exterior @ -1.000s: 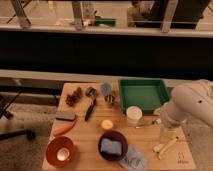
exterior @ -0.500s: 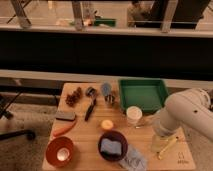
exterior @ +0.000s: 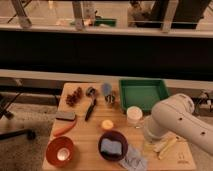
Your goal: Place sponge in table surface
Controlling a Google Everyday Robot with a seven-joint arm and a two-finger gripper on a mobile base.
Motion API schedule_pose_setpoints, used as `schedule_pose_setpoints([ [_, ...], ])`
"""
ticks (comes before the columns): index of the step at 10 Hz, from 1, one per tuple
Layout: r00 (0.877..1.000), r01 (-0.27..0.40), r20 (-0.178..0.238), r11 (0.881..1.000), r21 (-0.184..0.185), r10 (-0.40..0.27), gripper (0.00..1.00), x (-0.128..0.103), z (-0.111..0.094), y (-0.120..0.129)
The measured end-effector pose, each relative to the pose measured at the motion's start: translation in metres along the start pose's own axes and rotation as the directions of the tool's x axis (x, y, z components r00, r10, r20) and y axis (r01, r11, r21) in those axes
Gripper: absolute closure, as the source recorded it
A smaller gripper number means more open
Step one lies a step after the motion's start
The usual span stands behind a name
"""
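Leftward-swung arm (exterior: 175,117) bends over table (exterior: 86,136), gripper hidden beneath.

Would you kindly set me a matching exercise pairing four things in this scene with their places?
1 sponge
2 tray
3 orange bowl
4 gripper

A far right corner of the table
B in the dark bowl
C near left corner
D at the arm's end, beside the cup

Pairs: 1-B, 2-A, 3-C, 4-D
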Motion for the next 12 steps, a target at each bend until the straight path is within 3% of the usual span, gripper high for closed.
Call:
schedule_pose_setpoints([
  [6, 1.0, 0.003, 0.006, 1.0, -0.004, -0.003, 0.2, -0.032, 0.011, 0.022],
  [12, 1.0, 0.018, 0.014, 1.0, 0.0, -0.018, 0.2, -0.057, 0.032, 0.026],
])
